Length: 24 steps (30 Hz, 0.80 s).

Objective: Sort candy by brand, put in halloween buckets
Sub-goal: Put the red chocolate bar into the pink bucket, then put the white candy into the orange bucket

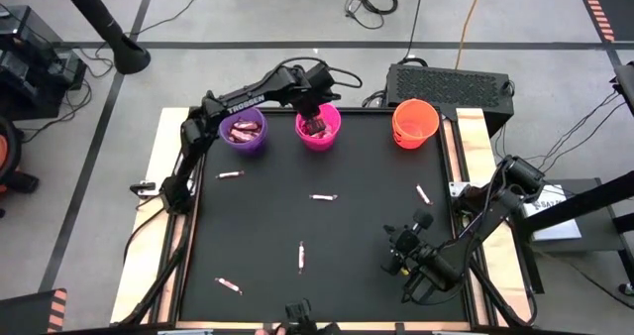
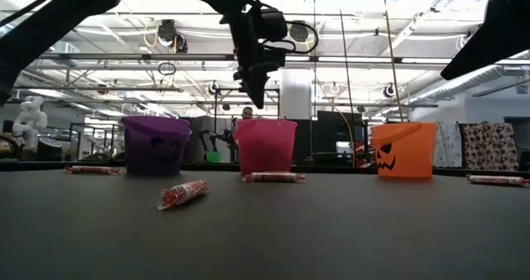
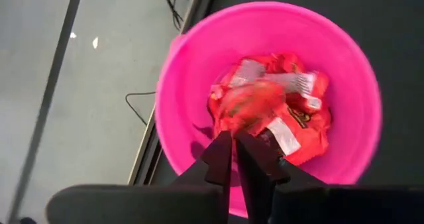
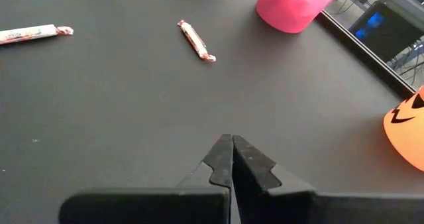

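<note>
Where left arm hovers, pink bucket [image 1: 318,127] half-hidden

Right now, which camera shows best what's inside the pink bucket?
The left wrist view: it looks straight down into the pink bucket at red-orange candy. The high view shows the contents small, the low view only its outside, the right wrist view just its wall.

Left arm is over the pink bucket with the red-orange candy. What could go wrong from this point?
1. The left gripper hangs just above the magenta pink plastic bucket with a narrow gap between its fingers; a red-orange wrapper could cling and lift out.
2. Swinging away low, it might clip the rim and tip the light pail.
3. Thin pale stick candies lie scattered flat on the black table, hard to pinch cleanly.
</note>
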Motion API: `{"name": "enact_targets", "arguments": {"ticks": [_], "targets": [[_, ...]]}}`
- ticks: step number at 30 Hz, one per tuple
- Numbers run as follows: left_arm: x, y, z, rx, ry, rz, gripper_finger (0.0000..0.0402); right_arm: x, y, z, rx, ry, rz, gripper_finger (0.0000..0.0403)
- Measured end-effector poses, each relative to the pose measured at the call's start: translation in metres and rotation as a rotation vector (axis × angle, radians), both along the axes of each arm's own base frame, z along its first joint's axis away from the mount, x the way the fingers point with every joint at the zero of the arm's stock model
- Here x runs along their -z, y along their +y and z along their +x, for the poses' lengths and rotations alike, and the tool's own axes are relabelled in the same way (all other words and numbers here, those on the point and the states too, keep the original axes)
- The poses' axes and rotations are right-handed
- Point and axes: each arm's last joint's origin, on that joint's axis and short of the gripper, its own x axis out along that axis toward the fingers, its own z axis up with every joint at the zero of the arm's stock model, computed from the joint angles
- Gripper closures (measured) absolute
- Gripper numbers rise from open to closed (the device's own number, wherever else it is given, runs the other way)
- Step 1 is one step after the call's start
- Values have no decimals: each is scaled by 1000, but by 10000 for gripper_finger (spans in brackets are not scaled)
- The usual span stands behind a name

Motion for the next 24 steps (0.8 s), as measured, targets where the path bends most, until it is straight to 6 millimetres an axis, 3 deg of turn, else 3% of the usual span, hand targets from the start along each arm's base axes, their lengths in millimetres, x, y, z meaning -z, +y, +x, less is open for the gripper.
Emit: {"name": "enact_targets", "arguments": {"ticks": [9,14,18,24], "targets": [[-2,-25,4,75,149,83,326,0,0,0,-4,2,-2,403],[-7,-43,-7,111,221,-38,323,0,2,2,-20,-2,6,403],[-17,-55,-24,148,133,-188,323,0,4,5,-22,-35,32,403],[-24,-87,-71,151,23,-159,323,-1,6,13,-21,-117,37,403]]}}
